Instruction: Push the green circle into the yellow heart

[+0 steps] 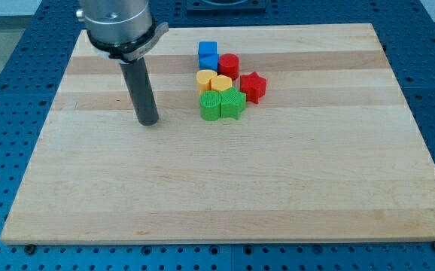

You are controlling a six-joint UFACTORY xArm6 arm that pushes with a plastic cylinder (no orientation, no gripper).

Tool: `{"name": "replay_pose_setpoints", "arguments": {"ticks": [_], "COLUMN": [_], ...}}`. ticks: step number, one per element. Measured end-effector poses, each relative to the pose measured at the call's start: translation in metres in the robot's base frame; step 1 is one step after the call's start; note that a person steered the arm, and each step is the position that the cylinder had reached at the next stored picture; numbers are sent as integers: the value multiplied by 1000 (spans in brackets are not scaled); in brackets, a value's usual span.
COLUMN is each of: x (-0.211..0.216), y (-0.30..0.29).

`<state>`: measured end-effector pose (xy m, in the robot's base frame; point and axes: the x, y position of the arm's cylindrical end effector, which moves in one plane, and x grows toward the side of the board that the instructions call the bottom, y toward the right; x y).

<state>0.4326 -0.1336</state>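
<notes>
The green circle (210, 106) lies in a tight cluster near the board's top middle. The yellow heart (221, 83) sits just above it, touching or nearly touching. My tip (149, 121) rests on the board to the view's left of the cluster, a little lower than the green circle and well apart from it. The rod rises from the tip to the arm's grey flange (120, 26) at the view's top.
A green star (233, 105) touches the green circle on its right. A yellow hexagon-like block (205, 77), a blue cube (208, 54), a blue triangle, a red cylinder (228, 65) and a red star (253, 86) complete the cluster. The wooden board (225, 188) lies on a blue pegboard.
</notes>
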Motion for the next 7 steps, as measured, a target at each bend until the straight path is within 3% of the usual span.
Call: {"name": "replay_pose_setpoints", "arguments": {"ticks": [4, 5, 7], "x": [1, 40, 40], "y": [0, 79, 98]}}
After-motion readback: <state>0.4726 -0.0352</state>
